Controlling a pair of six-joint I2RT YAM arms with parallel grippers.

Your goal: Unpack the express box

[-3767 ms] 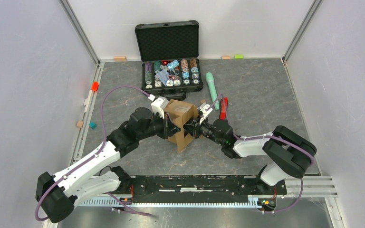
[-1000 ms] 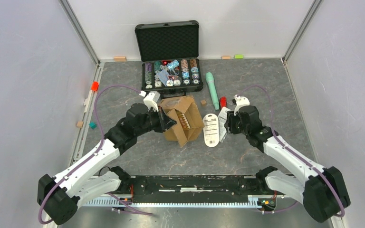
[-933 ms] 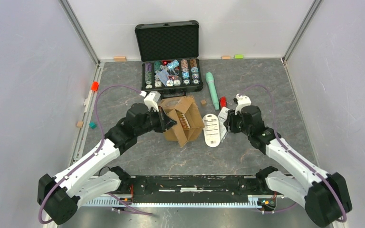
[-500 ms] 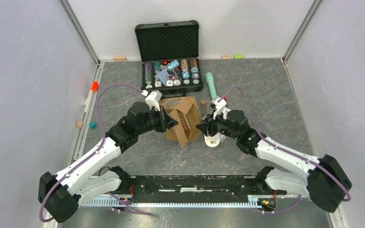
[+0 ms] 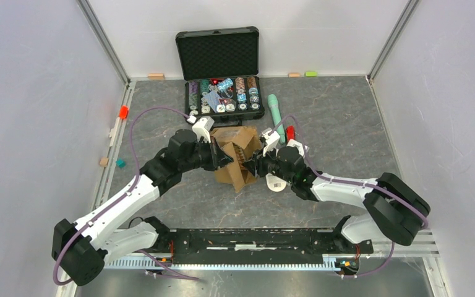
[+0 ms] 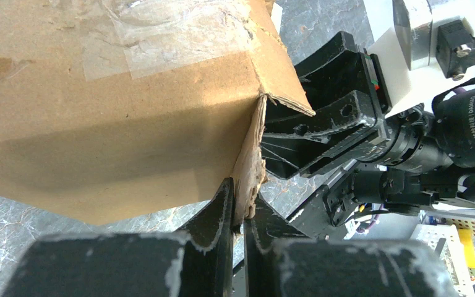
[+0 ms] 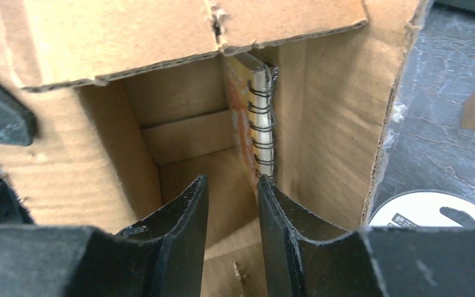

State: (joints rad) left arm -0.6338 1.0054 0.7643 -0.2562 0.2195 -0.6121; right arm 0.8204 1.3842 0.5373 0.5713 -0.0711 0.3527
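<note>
Clamped in left gripper [image 6: 238, 213]: flap of small brown taped cardboard express box [image 6: 117, 111]. Just ahead-right of parted, empty right gripper [image 7: 232, 210]: orange wire-bound notebook [image 7: 256, 124].

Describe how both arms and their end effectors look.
The left arm and right arm have white shells, black joints and a purple cable looping to the wrist. The left end effector and right end effector each have two black, tapered fingers, scuffed whitish along the edges.
</note>
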